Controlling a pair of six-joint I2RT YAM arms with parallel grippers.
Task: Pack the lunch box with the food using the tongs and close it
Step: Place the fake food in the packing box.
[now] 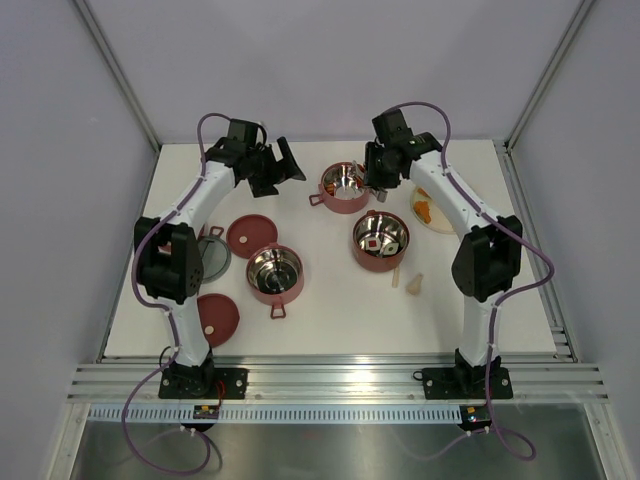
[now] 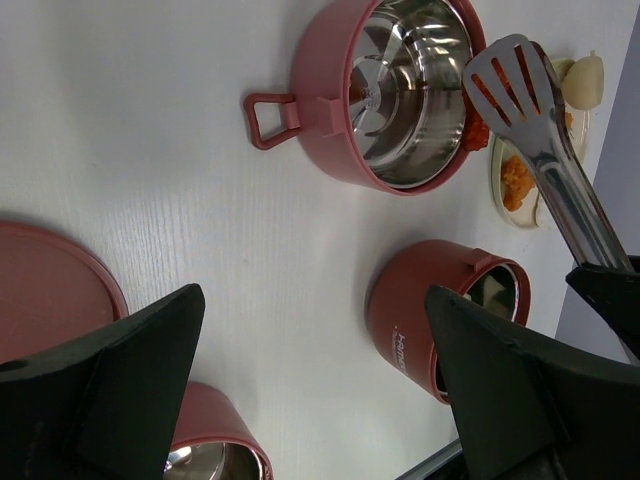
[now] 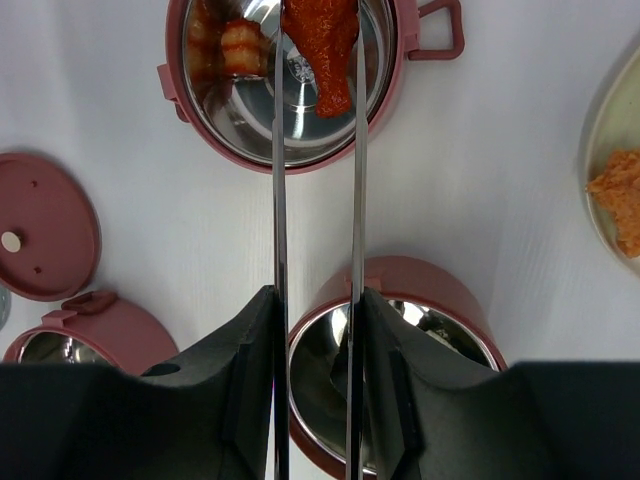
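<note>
Right wrist view: right gripper (image 3: 315, 330) pinches the tongs (image 3: 355, 180), clamping an orange-red piece (image 3: 325, 50) over the twelve-o'clock bowl (image 3: 300, 150); left gripper (image 2: 315, 385) spread, empty.

One high overhead view, two close wrist views (sharing far bowl (image 1: 343, 186))

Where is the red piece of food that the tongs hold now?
In the right wrist view, the red piece hangs between the tongs tips, over the far bowl, top centre.
</note>
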